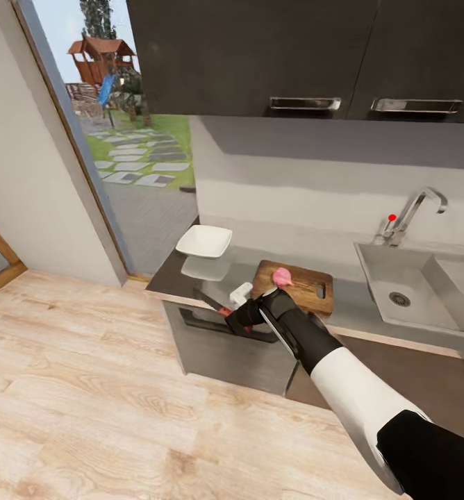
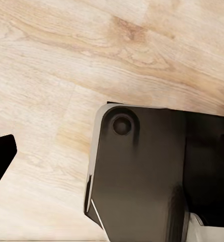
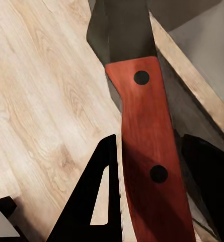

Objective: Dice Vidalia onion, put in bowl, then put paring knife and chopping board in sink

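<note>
A small pink onion [image 1: 282, 277] lies on the brown chopping board [image 1: 303, 289], which rests on the dark countertop [image 1: 350, 305] left of the grey sink [image 1: 426, 305]. The white square bowl [image 1: 204, 241] stands at the counter's left end. My right gripper [image 1: 233, 316] hovers over the counter's front edge, just left of the board, shut on the paring knife [image 1: 211, 303]. In the right wrist view the black fingers [image 3: 102, 201] clamp the orange-red handle [image 3: 144, 146], and the dark blade [image 3: 123, 30] points away. A black fingertip [image 2: 1, 156] of the left gripper shows over the floor.
A chrome tap [image 1: 411, 212] with a red dot stands behind the sink. Black upper cabinets [image 1: 294, 55] hang above the counter. A glass door [image 1: 121, 139] stands to the left, with open wood floor [image 1: 86, 389] in front. The robot's dark base [image 2: 142, 176] is below the left wrist.
</note>
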Available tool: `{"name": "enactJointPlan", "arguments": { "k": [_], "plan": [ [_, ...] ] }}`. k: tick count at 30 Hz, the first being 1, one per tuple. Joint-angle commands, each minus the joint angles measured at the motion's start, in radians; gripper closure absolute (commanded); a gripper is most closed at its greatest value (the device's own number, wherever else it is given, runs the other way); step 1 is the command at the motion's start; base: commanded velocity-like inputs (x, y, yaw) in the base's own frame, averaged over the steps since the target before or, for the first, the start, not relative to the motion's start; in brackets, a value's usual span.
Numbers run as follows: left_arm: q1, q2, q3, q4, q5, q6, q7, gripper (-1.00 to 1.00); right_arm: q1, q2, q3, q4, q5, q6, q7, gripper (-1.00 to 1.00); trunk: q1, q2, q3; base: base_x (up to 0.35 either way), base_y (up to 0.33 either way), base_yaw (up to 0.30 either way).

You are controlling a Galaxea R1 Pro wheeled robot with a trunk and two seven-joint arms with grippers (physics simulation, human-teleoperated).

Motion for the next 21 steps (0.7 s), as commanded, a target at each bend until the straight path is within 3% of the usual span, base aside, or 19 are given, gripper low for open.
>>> {"name": "enactJointPlan", "arguments": {
  "k": [1,6,13,17,21],
  "plan": [
    [0.0,0.0,0.002,-0.001,0.011,0.001,-0.01,-1.0,-0.001,0.0,0.0,-0.001,0.008,0.003,0.007,1.0,0.0,-0.002,0.0,-0.318,0.0,0.0],
    [0.001,0.0,0.002,-0.001,0.011,0.001,-0.01,-1.0,-0.001,0.001,0.0,-0.001,0.009,0.002,0.006,1.0,0.0,-0.002,0.008,-0.294,0.0,0.0],
    [0.001,0.0,0.002,-0.009,0.009,0.001,-0.011,-1.0,-0.001,0.005,-0.006,-0.024,0.015,-0.02,-0.002,1.0,0.0,-0.002,0.014,-0.063,0.0,0.0],
    [0.001,0.001,0.002,-0.006,0.009,0.001,-0.011,-1.0,-0.001,-0.012,-0.007,-0.188,0.033,-0.011,-0.051,1.0,0.0,-0.002,0.014,-0.003,0.0,0.0],
    [0.001,0.0,0.002,-0.004,0.009,0.001,-0.011,-1.0,-0.001,-0.039,-0.007,-0.381,0.141,0.076,-0.153,1.0,0.0,-0.002,0.014,0.0,0.0,0.0]
  ]
}}
